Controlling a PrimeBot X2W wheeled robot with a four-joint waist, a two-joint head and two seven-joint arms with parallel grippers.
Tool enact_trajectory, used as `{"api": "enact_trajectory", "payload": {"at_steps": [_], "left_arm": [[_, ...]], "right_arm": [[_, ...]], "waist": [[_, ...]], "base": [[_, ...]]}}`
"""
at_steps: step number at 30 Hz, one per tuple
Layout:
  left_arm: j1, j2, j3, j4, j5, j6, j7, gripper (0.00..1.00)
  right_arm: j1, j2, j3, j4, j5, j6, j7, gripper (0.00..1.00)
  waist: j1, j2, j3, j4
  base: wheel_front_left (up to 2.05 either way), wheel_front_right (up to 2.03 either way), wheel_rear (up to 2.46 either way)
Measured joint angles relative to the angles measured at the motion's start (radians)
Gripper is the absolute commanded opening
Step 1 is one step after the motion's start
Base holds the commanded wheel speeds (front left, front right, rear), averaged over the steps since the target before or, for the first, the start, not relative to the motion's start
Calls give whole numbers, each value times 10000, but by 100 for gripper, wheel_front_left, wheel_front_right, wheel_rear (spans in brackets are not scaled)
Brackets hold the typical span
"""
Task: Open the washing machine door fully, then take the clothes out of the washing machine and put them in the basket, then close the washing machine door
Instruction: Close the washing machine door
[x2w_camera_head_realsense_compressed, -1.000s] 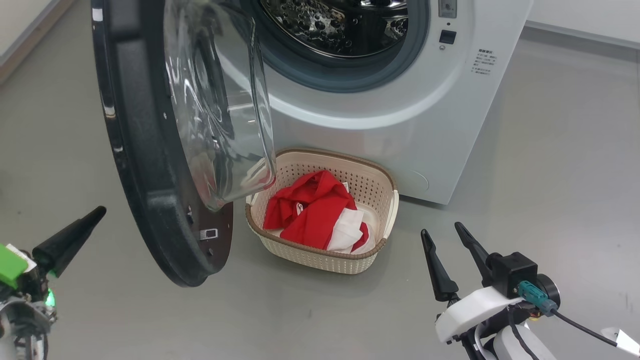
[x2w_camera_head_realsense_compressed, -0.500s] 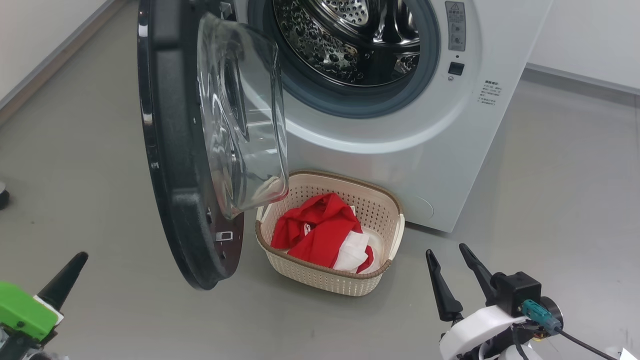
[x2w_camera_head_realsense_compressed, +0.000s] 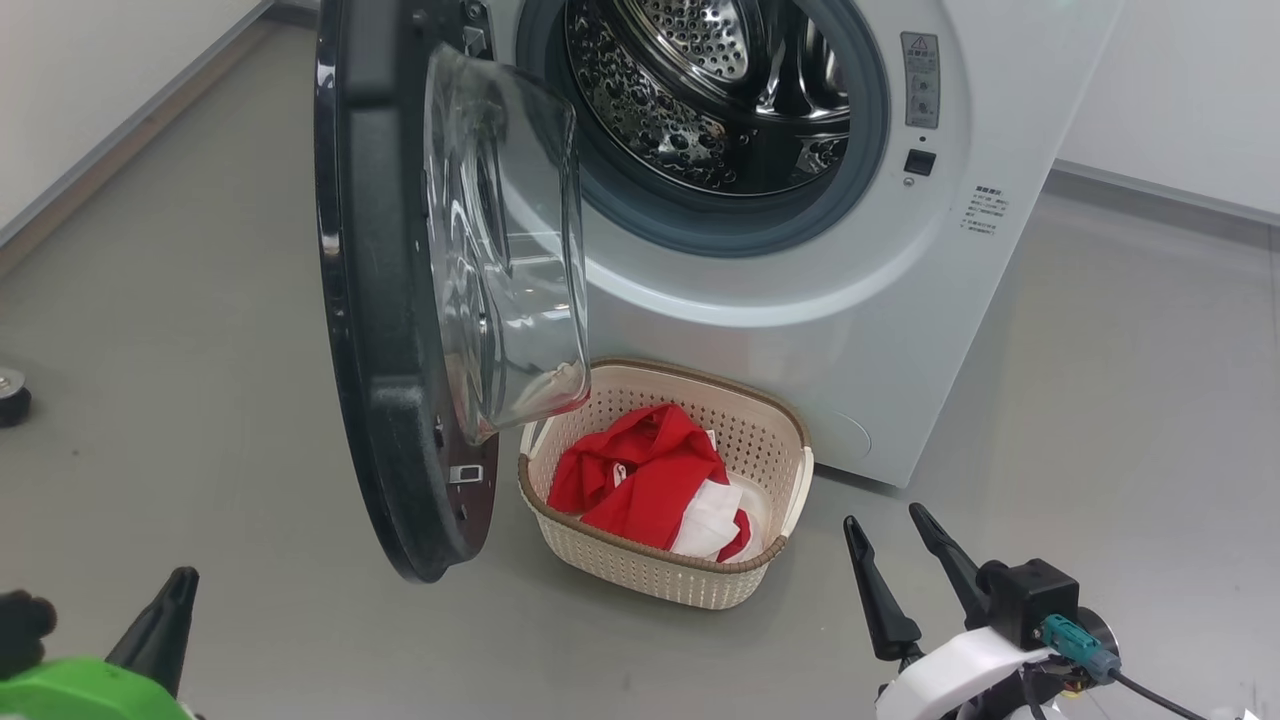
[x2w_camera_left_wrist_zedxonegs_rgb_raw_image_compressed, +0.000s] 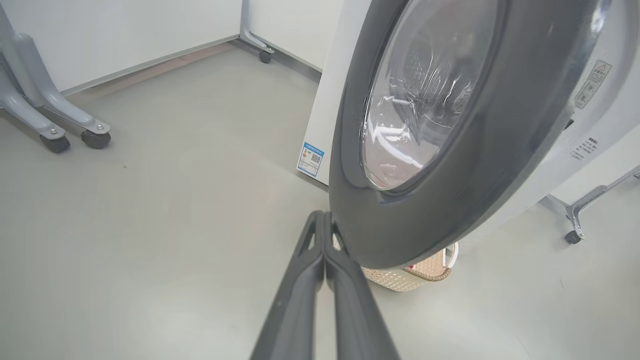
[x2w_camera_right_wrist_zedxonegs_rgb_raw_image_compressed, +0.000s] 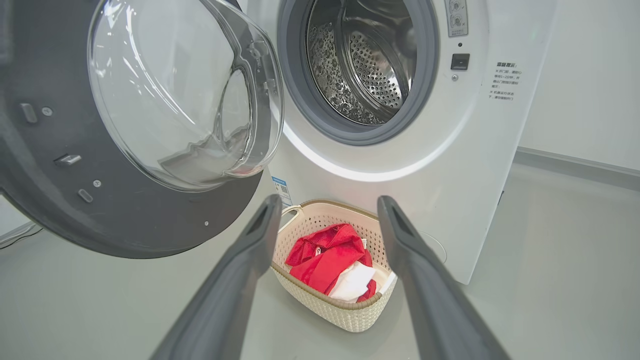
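**Head view, upper centre.** Big white front-loading washing machine (x2w_camera_head_realsense_compressed: 800, 330), with steel perforated drum (x2w_camera_head_realsense_compressed: 720, 90) ringed by a grey rubber seal (x2w_camera_head_realsense_compressed: 720, 238).

**Head view, upper left to centre.** Large round washing machine door (x2w_camera_head_realsense_compressed: 370, 300) with wide glossy black rim, standing open and nearly edge-on to the camera. Clear glass bowl (x2w_camera_head_realsense_compressed: 510, 250) bulging toward the right of the frame, its lower lip above the left end of the basket.

**Head view, lower centre.** Small cream perforated plastic basket (x2w_camera_head_realsense_compressed: 650, 575) with brown woven-look rim, set on the grey floor (x2w_camera_head_realsense_compressed: 200, 300) just in front of the machine's lower panel. Inside it, soft bright red clothes (x2w_camera_head_realsense_compressed: 640, 480) with white parts, heaped from the left end to the middle.

**Head view, lower left corner.** Left gripper (x2w_camera_head_realsense_compressed: 165, 625), long dark fingers pressed together into a single point, holding nothing, apart from the door.

**Left wrist view.** Same closed tips just beside the lower outer rim of the door; contact not discernible. Small blue label (x2w_camera_left_wrist_zedxonegs_rgb_raw_image_compressed: 311, 159) low on the machine's side panel.

**Head view, lower right.** Right gripper (x2w_camera_head_realsense_compressed: 882, 515), fingers spread wide and empty, above the floor to the right of the basket.

**Right wrist view.** Basket and clothes framed between the two spread fingers (x2w_camera_right_wrist_zedxonegs_rgb_raw_image_compressed: 240, 270).
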Motion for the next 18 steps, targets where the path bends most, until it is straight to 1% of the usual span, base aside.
{"api": "enact_trajectory", "payload": {"at_steps": [2, 5, 13, 18], "left_arm": [[234, 109, -276, 59, 351, 2, -600, 0], [487, 495, -629, 121, 1078, -2, -1507, 0], [727, 512, -1143, 884, 1971, -42, -3632, 0], [759, 493, -1354, 1432, 2307, -44, -4617, 0]], "right_arm": [[43, 2, 0, -15, 0, 2, 0, 100], [71, 4, -4, -42, 0, 2, 0, 100], [83, 4, -25, -88, 0, 2, 0, 100], [83, 6, -29, -121, 0, 2, 0, 100]], "waist": [[0, 0, -3, -11], [0, 0, 9, -35], [0, 0, 110, -87], [0, 0, 149, -100]], "base": [[0, 0, 0], [0, 0, 0], [0, 0, 0], [0, 0, 0]]}}
